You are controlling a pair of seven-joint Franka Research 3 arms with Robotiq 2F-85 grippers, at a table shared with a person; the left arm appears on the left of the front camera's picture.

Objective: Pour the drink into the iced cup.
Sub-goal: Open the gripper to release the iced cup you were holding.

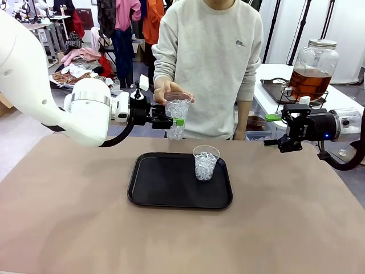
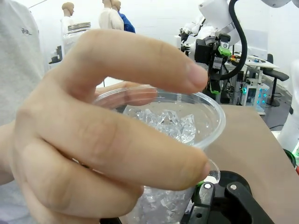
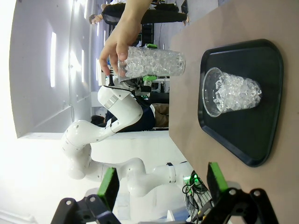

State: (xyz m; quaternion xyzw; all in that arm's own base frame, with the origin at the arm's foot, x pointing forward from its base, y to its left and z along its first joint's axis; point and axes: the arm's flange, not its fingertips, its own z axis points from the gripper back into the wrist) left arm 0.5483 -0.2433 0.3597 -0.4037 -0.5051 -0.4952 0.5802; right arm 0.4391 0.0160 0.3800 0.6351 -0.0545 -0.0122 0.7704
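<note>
At the far right, behind the right arm, on a white side table: the drink [image 1: 309, 83], amber-brown, filling the lower part of a lidded clear glass jar [image 1: 317, 57], upright. Well apart from it, left of centre and raised above the table's far edge, an iced cup [image 1: 176, 111] of clear plastic, packed with ice, upright. Pinched at the rim from above by a person's hand [image 1: 161, 89], fingers curled over the lip. Clamped lower down by the left gripper [image 1: 175, 121], fingers closed on the cup's sides, one green pad showing on the near face. Below and slightly to the right, a second iced cup [image 1: 205, 162], standing upright on the right half of a black tray [image 1: 154, 185]. Tray flat on the brown table [image 1: 68, 217], near the middle. At the right, about level with the held cup, the right gripper [image 1: 276, 131], fingers spread wide, gripping nothing, pointing left toward the centre.
</note>
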